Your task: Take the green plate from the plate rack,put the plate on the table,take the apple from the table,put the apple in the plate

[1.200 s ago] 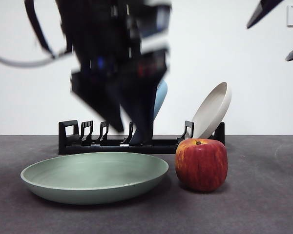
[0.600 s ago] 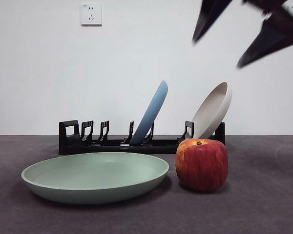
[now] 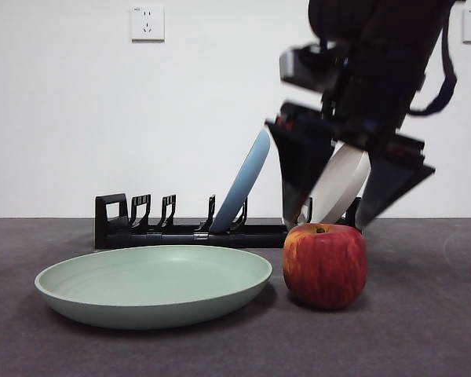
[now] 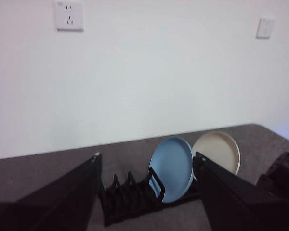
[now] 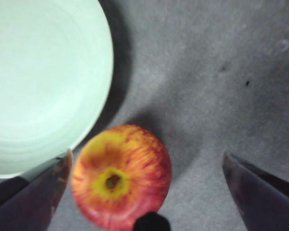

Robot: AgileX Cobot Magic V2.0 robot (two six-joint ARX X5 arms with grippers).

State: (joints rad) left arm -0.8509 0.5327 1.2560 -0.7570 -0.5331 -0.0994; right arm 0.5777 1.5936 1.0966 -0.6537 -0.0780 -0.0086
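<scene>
Front view: right gripper hangs jaws apart directly above the apple; green plate lies on the table beside it; cream plate and blue plate stand in the plate rack behind.

Left wrist view: left gripper spread wide, raised, facing the rack.

Right wrist view: apple sits between the spread jaws, unobstructed.

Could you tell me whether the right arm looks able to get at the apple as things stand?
Probably yes: the right claw hangs open just above the apple, one jaw either side, nothing between; the green plate lies beside it.
</scene>
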